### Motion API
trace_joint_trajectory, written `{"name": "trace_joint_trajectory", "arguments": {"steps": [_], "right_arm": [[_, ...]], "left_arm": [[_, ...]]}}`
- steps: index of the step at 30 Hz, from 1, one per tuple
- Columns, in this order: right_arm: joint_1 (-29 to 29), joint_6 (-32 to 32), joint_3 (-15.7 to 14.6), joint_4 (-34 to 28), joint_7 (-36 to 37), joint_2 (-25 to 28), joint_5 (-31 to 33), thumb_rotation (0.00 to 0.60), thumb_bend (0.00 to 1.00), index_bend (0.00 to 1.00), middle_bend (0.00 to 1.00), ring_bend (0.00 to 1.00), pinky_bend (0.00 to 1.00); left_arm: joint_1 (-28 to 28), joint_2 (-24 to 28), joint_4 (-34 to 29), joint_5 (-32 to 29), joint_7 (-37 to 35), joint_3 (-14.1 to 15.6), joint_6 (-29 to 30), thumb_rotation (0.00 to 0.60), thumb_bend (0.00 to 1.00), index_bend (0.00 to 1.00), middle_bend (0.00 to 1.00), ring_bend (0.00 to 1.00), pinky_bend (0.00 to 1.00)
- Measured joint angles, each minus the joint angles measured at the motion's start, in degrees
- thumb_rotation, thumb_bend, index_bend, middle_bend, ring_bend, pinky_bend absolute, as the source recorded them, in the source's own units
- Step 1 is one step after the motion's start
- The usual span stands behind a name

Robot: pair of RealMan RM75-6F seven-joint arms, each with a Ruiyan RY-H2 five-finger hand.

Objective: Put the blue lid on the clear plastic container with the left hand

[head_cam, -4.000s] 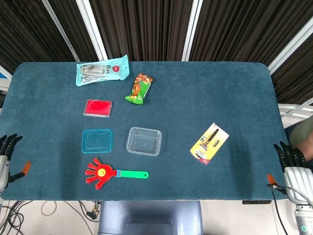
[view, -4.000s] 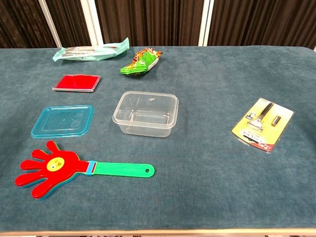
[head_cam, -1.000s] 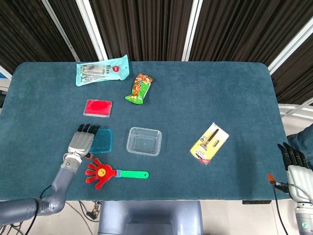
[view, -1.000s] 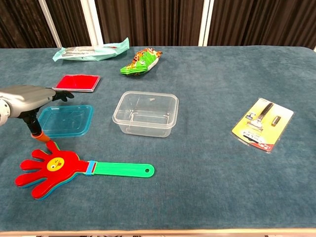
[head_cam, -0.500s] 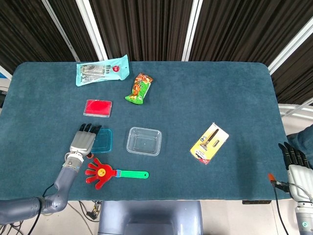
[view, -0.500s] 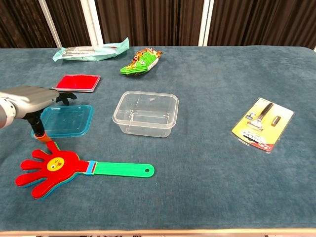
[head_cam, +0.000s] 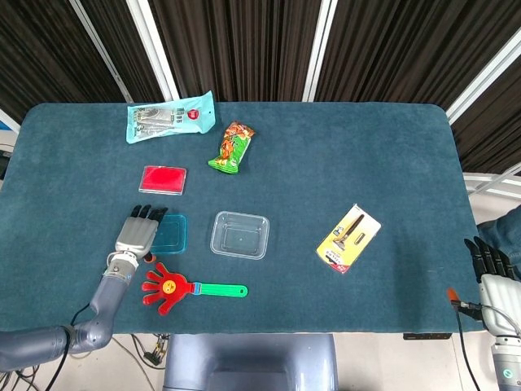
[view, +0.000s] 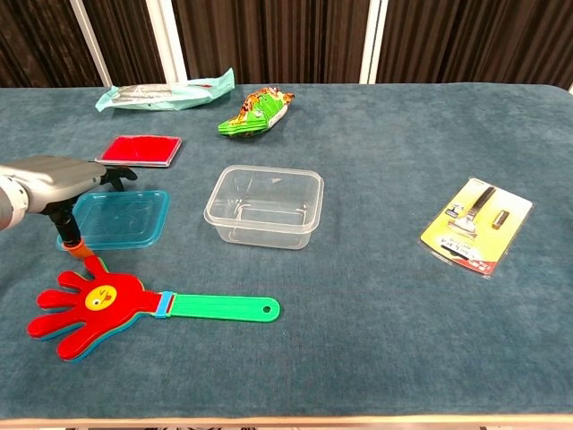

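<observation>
L hand (head_cam: 137, 235) over flat square blue lid (head_cam: 171, 234).

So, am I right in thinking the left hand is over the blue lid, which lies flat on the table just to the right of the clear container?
Not quite: the blue lid lies to the left of the clear container, not the right, as the head view shows. The rest holds: the left hand is over the lid's left part, and the lid lies flat on the table.

The left hand (head_cam: 138, 234) lies flat over the blue lid's (head_cam: 171, 234) left part, beside the clear plastic container (head_cam: 240, 235).
</observation>
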Motion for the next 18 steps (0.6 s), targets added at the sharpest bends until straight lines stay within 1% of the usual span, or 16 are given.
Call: {"name": "trace_joint_trajectory", "arguments": {"steps": [5,7,12,15,18], "right_arm": [[0.0,0.1,0.0,0.0,-0.1,0.0,-0.1,0.6,0.34,0.0,0.01,0.0,0.0],[-0.1,0.2,0.0,-0.1,-0.2,-0.1,-0.1,0.6,0.34,0.0,0.01,0.0,0.0],[0.0,0.2,0.1,-0.2,-0.3,-0.1,0.1,0.6,0.34,0.0,0.01,0.0,0.0],[-0.1,0.3,0.2,-0.2,-0.3,-0.1,0.1,0.6,0.34,0.0,0.01,0.0,0.0],[-0.1,0.3,0.2,-0.1,-0.3,-0.2,0.2,0.6,0.34,0.0,0.01,0.0,0.0]], "left_arm": [[-0.6,0.1,0.2,-1.5,0.5,-0.2,-0.9,0.6,0.1,0.02,0.17,0.0,0.06],[-0.8,0.2,0.1,-2.0,0.7,-0.3,-1.0,0.6,0.11,0.02,0.2,0.01,0.06],[-1.1,0.6,-0.2,-2.5,0.6,-0.6,-1.1,0.6,0.18,0.05,0.33,0.06,0.07],[-1.2,1.0,-0.7,-2.3,-0.1,-0.9,-1.2,0.6,0.21,0.06,0.37,0.07,0.08],[-1.1,1.6,-1.6,-1.7,-1.1,-1.2,-1.1,0.6,0.23,0.07,0.38,0.08,0.08]]}}
